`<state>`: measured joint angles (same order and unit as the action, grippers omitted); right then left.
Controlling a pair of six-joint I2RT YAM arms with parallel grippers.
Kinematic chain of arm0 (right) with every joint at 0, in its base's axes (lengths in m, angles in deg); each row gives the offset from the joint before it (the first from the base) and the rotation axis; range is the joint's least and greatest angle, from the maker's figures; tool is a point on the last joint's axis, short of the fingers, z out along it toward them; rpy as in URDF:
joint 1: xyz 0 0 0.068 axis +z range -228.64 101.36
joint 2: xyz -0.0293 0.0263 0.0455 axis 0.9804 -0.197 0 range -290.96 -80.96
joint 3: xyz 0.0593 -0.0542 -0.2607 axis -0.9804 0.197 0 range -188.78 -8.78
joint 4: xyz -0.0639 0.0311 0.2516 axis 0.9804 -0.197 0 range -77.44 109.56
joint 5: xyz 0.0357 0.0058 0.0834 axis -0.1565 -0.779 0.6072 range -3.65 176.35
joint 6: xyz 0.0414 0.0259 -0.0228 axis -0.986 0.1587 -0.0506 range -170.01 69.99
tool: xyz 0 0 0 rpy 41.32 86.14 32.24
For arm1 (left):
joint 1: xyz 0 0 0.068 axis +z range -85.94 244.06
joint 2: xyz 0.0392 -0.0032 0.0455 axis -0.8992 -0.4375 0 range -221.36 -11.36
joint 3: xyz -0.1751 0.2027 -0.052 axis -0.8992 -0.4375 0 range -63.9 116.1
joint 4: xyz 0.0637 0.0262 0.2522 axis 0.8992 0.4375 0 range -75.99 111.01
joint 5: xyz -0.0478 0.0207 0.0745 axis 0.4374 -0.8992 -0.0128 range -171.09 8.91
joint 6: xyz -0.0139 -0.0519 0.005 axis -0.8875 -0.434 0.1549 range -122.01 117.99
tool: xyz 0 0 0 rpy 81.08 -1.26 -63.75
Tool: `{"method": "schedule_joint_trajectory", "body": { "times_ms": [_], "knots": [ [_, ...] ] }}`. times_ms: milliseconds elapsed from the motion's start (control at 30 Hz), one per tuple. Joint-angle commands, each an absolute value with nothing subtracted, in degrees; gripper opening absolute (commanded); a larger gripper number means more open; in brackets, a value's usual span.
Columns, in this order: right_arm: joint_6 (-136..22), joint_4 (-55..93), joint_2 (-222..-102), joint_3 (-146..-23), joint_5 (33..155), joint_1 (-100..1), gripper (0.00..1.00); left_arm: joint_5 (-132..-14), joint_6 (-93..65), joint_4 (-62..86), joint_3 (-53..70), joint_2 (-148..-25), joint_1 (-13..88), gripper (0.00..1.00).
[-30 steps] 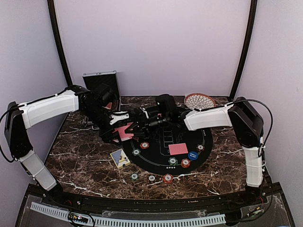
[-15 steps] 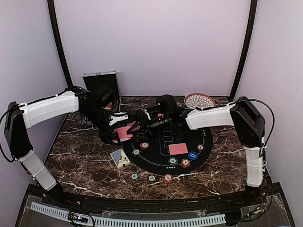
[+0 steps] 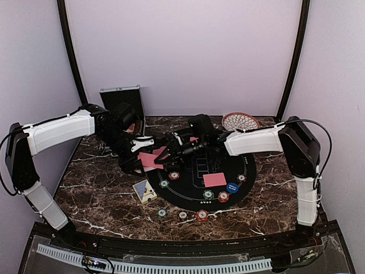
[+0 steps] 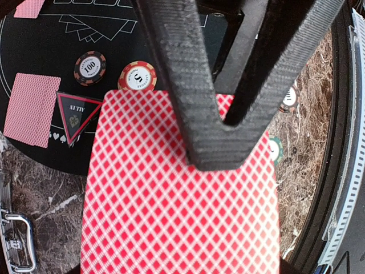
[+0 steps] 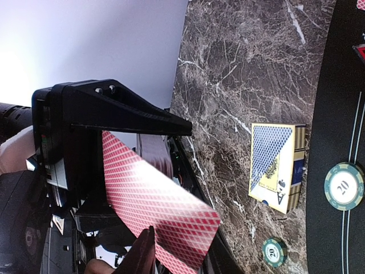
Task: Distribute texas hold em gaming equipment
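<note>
My left gripper (image 3: 142,157) is shut on a stack of red-backed playing cards (image 3: 150,160) above the table's left part, and the cards (image 4: 182,205) fill the left wrist view under the fingertips (image 4: 222,145). My right gripper (image 3: 169,150) sits at the cards' right edge. In the right wrist view both its fingertips show beside the card (image 5: 154,205). Another red-backed card (image 3: 214,180) lies on the black round mat (image 3: 251,171) among poker chips: blue (image 3: 232,187), green (image 3: 208,194) and red (image 3: 174,175). The triangle marker (image 4: 77,116) lies on the mat.
A blue-and-yellow card box (image 3: 145,191) lies left of the mat. Three chips (image 3: 182,215) sit on the marble in front of the mat. The silver case (image 3: 121,100) stands at the back left and the woven dish (image 3: 240,121) at the back right.
The right arm has drawn slightly to the right along the cards' edge. The left gripper has kept hold of the cards and barely moved.
</note>
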<state>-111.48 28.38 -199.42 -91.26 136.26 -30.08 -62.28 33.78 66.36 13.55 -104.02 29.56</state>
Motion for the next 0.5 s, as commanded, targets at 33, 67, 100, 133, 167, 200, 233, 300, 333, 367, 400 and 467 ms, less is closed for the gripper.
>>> {"method": "schedule_joint_trajectory", "body": {
  "times_ms": [33,67,100,133,167,200,233,300,333,367,400,467],
  "knots": [
    [-113.3,32.1,-196.4,-91.2,136.8,-30.5,0.26,-61.7,34.2,67.1,13.0,-101.8,29.8,0.00],
    [-114.1,33.1,-196.2,-90.8,137.0,-30.5,0.25,-61.7,34.2,67.1,13.0,-101.8,29.8,0.00],
    [-114.7,33.8,-196.1,-90.5,137.1,-30.5,0.23,-61.7,34.2,67.0,13.0,-101.8,29.8,0.00],
    [-114.8,34.0,-196.0,-90.3,137.1,-30.5,0.22,-61.7,34.1,67.0,12.9,-101.8,29.8,0.00],
    [-114.9,34.1,-195.8,-90.1,137.0,-30.6,0.20,-61.7,34.1,67.1,12.9,-101.7,29.8,0.00],
    [-115.0,34.1,-195.6,-89.9,136.9,-30.6,0.18,-61.6,34.1,67.0,12.9,-101.7,29.8,0.00],
    [-115.1,34.2,-195.3,-89.6,136.8,-30.7,0.16,-61.7,34.1,67.0,12.8,-101.7,29.8,0.00],
    [-115.1,34.2,-194.7,-88.9,136.7,-31.1,0.12,-61.9,34.0,66.9,12.8,-101.6,29.8,0.00],
    [-115.2,34.3,-194.4,-88.5,136.7,-31.3,0.11,-61.9,34.1,66.9,12.8,-101.7,29.8,0.00],
    [-115.2,34.3,-194.0,-88.1,136.6,-31.5,0.09,-61.9,34.0,66.9,12.8,-101.6,29.8,0.00],
    [-115.1,34.3,-193.6,-87.7,136.4,-31.7,0.09,-61.9,34.0,67.0,12.8,-101.7,29.7,0.00],
    [-115.1,34.4,-192.9,-86.8,136.4,-32.1,0.07,-61.9,34.0,67.0,12.8,-101.6,29.8,0.00]
  ]
}}
